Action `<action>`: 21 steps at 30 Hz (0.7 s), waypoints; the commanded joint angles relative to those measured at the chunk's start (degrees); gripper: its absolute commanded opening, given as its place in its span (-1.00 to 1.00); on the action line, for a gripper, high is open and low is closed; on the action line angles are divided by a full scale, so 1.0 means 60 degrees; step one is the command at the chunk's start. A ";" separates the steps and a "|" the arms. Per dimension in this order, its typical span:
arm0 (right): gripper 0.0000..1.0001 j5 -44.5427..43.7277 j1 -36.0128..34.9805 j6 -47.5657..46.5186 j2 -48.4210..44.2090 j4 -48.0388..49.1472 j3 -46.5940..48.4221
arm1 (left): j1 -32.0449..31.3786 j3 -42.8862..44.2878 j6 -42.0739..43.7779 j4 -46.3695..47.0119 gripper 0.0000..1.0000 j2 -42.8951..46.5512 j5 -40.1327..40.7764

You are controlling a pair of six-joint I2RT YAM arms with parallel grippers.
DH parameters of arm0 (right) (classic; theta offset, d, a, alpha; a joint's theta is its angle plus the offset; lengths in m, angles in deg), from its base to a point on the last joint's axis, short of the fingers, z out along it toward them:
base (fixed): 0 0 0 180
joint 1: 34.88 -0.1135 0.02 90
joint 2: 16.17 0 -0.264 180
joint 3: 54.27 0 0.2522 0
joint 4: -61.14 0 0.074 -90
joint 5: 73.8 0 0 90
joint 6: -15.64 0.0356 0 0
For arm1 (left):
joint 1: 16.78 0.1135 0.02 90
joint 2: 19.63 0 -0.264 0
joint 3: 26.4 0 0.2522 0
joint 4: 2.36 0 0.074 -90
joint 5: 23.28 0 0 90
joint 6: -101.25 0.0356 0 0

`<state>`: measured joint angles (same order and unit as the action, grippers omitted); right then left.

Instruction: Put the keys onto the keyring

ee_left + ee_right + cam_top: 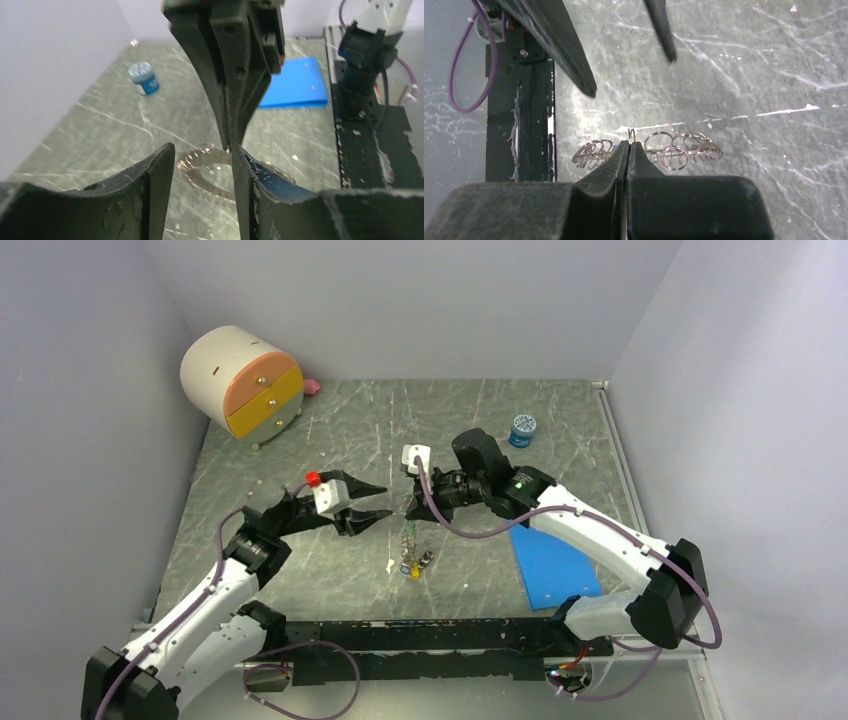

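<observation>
The keyring (pixel 409 534), a thin silvery hoop with several small rings bunched along it, hangs from my right gripper (pixel 411 508), which is shut on its top. Several keys (pixel 415 566) with yellow and blue heads dangle at its lower end, just above the table. In the right wrist view the shut gripper (pixel 629 144) pinches the keyring (pixel 679 146), and its fingers hide the keys. My left gripper (pixel 380 503) is open just left of the hoop. In the left wrist view the keyring (pixel 205 162) lies between the open gripper (pixel 202 148) fingers, touching neither that I can tell.
A small blue jar (pixel 522 429) stands at the back right. A blue pad (pixel 552 565) lies under the right arm. A round drawer chest (pixel 243 380) sits at the back left with a pink item (pixel 311 387) beside it. A black rail (pixel 420 635) runs along the near edge.
</observation>
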<state>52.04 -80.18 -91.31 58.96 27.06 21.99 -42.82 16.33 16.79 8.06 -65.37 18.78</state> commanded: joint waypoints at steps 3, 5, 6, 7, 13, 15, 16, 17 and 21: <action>-1.00 -0.0218 0.0006 -0.1006 0.0309 -0.1658 0.1291 | -0.1004 0.0855 0.2221 -0.3211 -0.03 -0.0654 0.0467; -1.00 -0.0033 -0.0002 -0.1060 0.0341 -0.1678 0.1327 | -0.1130 0.0958 0.2444 -0.3290 -0.05 -0.0890 0.0382; -1.00 0.0058 0.0005 -0.1033 0.0319 -0.1587 0.1283 | -0.1183 0.0983 0.2511 -0.3264 -0.06 -0.1007 0.0343; -1.00 0.0168 -0.0007 -0.1039 0.0298 -0.1526 0.1254 | -0.1211 0.1007 0.2534 -0.3201 -0.07 -0.1110 0.0346; -1.00 0.0427 -0.0009 -0.1094 0.0242 -0.1429 0.1204 | -0.1277 0.1035 0.2333 -0.2738 -0.29 -0.1372 0.0062; -1.00 0.0474 -0.0023 -0.1084 0.0237 -0.1389 0.1185 | -0.1305 0.1042 0.2244 -0.2591 -0.32 -0.1458 -0.0025; -1.00 0.0506 -0.0023 -0.1079 0.0237 -0.1369 0.1199 | -0.1320 0.1058 0.2204 -0.2571 -0.32 -0.1514 -0.0010; -1.00 0.0547 -0.0023 -0.1058 0.0237 -0.1332 0.1199 | -0.1338 0.1060 0.2174 -0.2524 -0.32 -0.1549 -0.0032; -1.00 0.0644 -0.0051 -0.1028 0.0229 -0.1172 0.1178 | -0.1435 0.1075 0.2110 -0.2282 -0.43 -0.1692 -0.0144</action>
<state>53.19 -80.20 -96.73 61.52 17.03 27.04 -50.78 20.40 29.49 -9.18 -75.01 20.04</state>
